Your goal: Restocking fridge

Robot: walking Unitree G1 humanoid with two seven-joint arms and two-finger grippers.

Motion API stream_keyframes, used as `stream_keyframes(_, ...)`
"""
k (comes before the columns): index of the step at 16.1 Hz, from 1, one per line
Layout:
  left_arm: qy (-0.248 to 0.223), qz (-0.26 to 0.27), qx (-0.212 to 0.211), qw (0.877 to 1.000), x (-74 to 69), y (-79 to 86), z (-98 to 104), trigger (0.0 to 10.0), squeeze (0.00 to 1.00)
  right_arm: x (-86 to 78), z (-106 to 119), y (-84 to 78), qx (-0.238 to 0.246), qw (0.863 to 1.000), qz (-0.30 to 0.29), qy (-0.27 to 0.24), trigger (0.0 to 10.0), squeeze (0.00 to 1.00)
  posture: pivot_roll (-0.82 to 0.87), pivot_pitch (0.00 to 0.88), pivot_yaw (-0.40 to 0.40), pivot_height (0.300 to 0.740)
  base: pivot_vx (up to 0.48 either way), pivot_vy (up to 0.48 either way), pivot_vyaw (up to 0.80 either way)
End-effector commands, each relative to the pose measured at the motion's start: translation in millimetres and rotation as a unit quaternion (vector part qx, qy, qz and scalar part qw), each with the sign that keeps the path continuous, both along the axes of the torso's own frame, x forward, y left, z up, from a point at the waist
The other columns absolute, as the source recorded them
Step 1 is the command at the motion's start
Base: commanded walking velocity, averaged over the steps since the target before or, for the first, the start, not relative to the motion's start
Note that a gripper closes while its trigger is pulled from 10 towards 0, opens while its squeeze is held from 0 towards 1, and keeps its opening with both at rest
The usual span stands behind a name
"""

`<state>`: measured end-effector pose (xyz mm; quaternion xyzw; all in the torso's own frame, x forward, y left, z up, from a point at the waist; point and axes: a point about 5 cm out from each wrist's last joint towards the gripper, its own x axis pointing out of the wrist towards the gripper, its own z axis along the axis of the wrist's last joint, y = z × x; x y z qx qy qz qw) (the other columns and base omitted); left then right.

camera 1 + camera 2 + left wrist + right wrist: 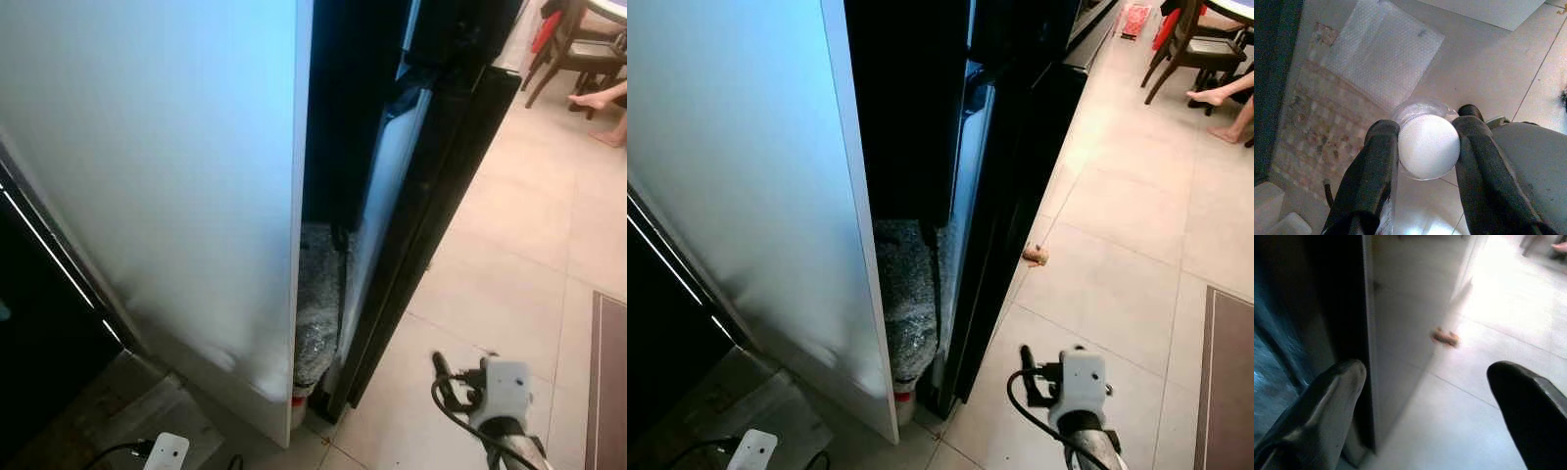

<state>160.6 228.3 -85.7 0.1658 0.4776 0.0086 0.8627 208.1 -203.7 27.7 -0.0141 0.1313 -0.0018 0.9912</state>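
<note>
Closest to the lens in the left wrist view, a white screw cap (1429,146) is seen end-on, topping a clear bottle (1422,110) that is clamped between the jaws of the left gripper (1428,147); one finger is pressed to each side of the cap. Beneath the bottle a sheet of bubble wrap (1382,54) is seen lying on the tiled floor (1484,63), partly over a patterned mat (1308,122).

Right gripper (1425,377) is held low beside the fridge (176,176), jaws wide apart and nothing between them; its wrist housing (505,387) is seen to the right of the fridge's black door edge (431,206). A small brown scrap (1036,256) lies on the floor just beside that door.

Between the fridge's pale side panel and the dark door, a bundle wrapped in bubble film (318,313) is wedged upright, possibly a bottle with a red band at its base, though the view is dim.

Far beyond the fridge, a person's bare feet (598,101) and a wooden chair (573,49) are noted.
</note>
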Motion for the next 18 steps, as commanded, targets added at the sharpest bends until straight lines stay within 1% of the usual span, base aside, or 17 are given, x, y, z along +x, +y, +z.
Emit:
stream_keyframes(1, 0.004, -0.001, 0.005, 1.000, -2.5, 0.8, -1, 10.0, 0.00, 5.0, 12, 11.3, 0.024, 0.999, 0.038, -0.027, 10.0, 0.00, -0.13, 0.017, -0.048, 0.740, 0.000, 0.000, 0.00)
stream_keyframes(2, 0.005, -0.002, 0.006, 1.000, -2.5, 1.3, -1, 10.0, 0.00, 3.5, 14, 24.4, 0.060, 0.994, 0.093, -0.023, 10.0, 0.00, -0.13, 0.017, -0.047, 0.740, 0.000, 0.000, 0.00)
stream_keyframes(3, 0.005, -0.002, 0.006, 1.000, -2.5, 1.4, -1, 10.0, 0.00, 2.6, 15, 27.2, 0.069, 0.991, 0.112, -0.021, 10.0, 0.00, -0.13, 0.017, -0.047, 0.740, 0.000, 0.000, 0.00)
stream_keyframes(4, 0.005, -0.003, 0.006, 1.000, -2.2, 1.5, -1, 10.0, 0.00, 3.3, 19, 31.4, 0.075, 0.986, 0.145, -0.026, 10.0, 0.00, -0.13, 0.021, -0.044, 0.740, 0.000, 0.000, 0.00)
stream_keyframes(6, 0.004, -0.003, 0.006, 1.000, -1.8, 1.5, 0, 10.0, 0.00, 11.0, 26, 29.5, 0.068, 0.987, 0.139, -0.040, 10.0, 0.00, -0.13, 0.021, -0.044, 0.740, 0.000, 0.000, 0.00)
stream_keyframes(7, 0.003, -0.003, 0.005, 1.000, -1.7, 1.2, 0, 10.0, 0.00, 18.0, 29, 27.6, 0.064, 0.988, 0.132, -0.048, 10.0, 0.00, -0.13, 0.018, -0.044, 0.740, 0.000, 0.000, 0.00)
stream_keyframes(9, 0.001, -0.002, 0.004, 1.000, -1.6, 0.7, 0, 10.0, 0.00, 32.8, 35, 26.4, 0.037, 0.989, 0.128, -0.063, 10.0, 0.00, -0.13, 0.018, -0.046, 0.740, 0.000, 0.000, 0.00)
stream_keyframes(11, 0.001, -0.001, 0.004, 1.000, -1.4, 0.1, -1, 10.0, 0.00, 41.5, 38, 27.9, 0.044, 0.989, 0.126, -0.069, 10.0, 0.00, -0.13, 0.018, -0.049, 0.740, 0.000, 0.000, 0.00)
stream_keyframes(14, 0.001, 0.000, 0.004, 1.000, -1.5, 0.0, -1, 10.0, 0.00, 43.8, 36, 34.6, 0.061, 0.987, 0.136, -0.067, 10.0, 0.00, -0.12, 0.018, -0.049, 0.740, 0.000, 0.000, 0.00)
stream_keyframes(16, 0.001, -0.001, 0.004, 1.000, -1.4, -0.1, -1, 10.0, 0.00, 45.5, 35, 35.7, 0.048, 0.987, 0.134, -0.069, 10.0, 0.00, -0.13, 0.020, -0.047, 0.740, 0.000, 0.000, 0.00)
stream_keyframes(18, 0.000, -0.002, 0.004, 1.000, -1.2, -0.2, 0, 10.0, 0.00, 50.0, 35, 34.3, 0.048, 0.988, 0.122, -0.077, 10.0, 0.00, -0.13, 0.022, -0.047, 0.740, 0.000, 0.000, 0.00)
